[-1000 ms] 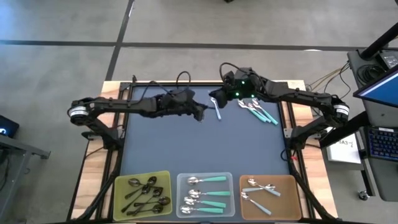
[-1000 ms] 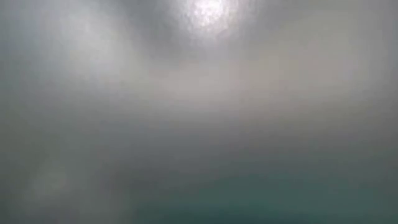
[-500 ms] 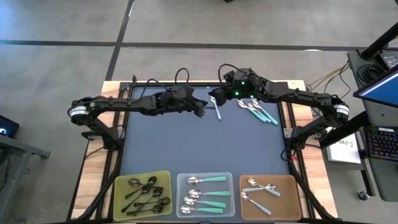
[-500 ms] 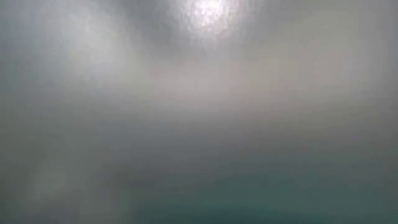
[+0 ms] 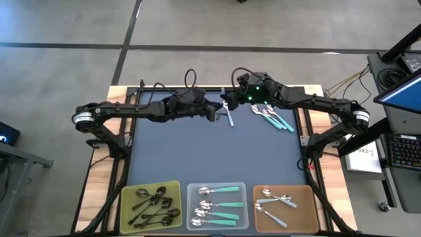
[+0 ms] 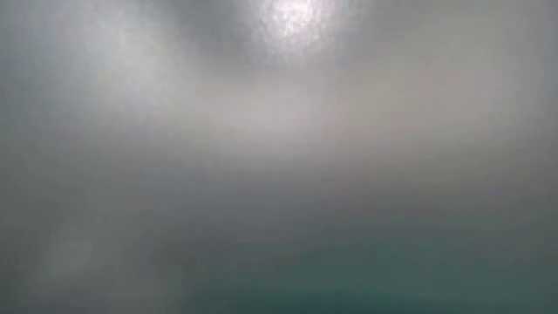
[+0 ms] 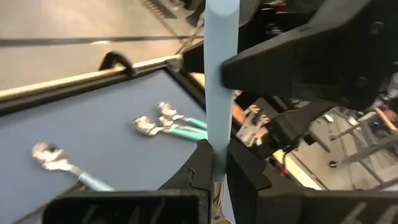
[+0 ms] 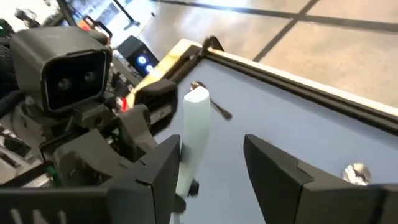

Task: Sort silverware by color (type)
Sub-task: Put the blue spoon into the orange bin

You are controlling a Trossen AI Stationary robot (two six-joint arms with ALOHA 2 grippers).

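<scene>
A light-blue-handled spoon (image 7: 221, 81) is gripped between the closed fingers (image 7: 199, 168) of the left gripper (image 5: 214, 113) at the far middle of the table (image 5: 197, 155). The fingers (image 8: 280, 174) of the right gripper (image 5: 228, 100), narrower a second ago, are now spread wide beside the same spoon's handle, no longer clamping it. The left gripper has been shifted slightly toward the far edge. Loose teal-handled spoons (image 5: 275, 117) are left lying near the far right corner. Sorted spoons are seen in three trays (image 5: 217, 206) at the near edge.
</scene>
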